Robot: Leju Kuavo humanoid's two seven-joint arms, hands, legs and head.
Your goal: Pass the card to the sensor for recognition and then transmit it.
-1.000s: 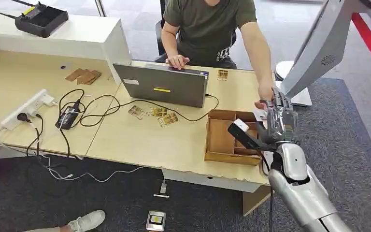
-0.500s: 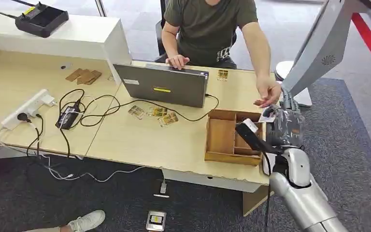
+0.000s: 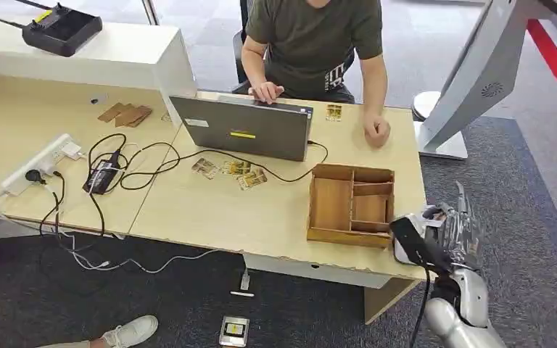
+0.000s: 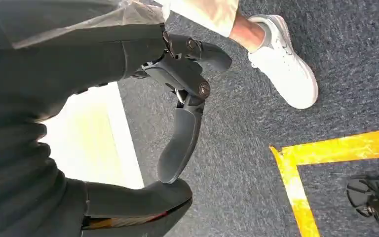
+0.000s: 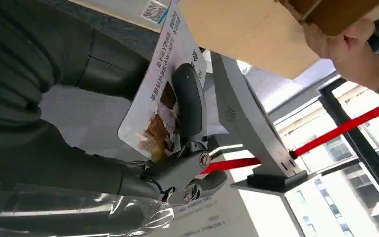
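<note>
**Card held off the desk's corner**

From the head view: one wooden organiser tray (image 3: pixel 331 204) with several compartments sits near the desk's (image 3: pixel 210 210) front right corner, close to the front edge. One grey laptop (image 3: pixel 245 130) stands behind it, with three small card packets (image 3: pixel 233 172) lying in a loose row in front of the laptop and one more (image 3: pixel 333 112) behind it. A white power strip (image 3: pixel 42 161) lies at the left, cables trailing over the front edge. One person (image 3: pixel 312 43) sits behind the desk, one hand on the laptop, the other (image 3: pixel 376 131) resting fisted on the desk. The right hand (image 3: pixel 446 233) hovers beyond the desk's right corner, over open grey carpet, with the slanted white kiosk stand (image 3: pixel 471 80) further back. The card is hard to make out here.

Left wrist view: the left hand (image 4: pixel 177 113) hangs above the carpet, fingers curled inward on nothing (one white shoe (image 4: pixel 281 64) and a yellow floor line (image 4: pixel 325 158) lie beyond).

Right wrist view: the card (image 5: pixel 160 98) is white, printed with text and a brownish picture. The thumb (image 5: pixel 190 103) presses across its face, pinching it against the fingers behind.
</note>
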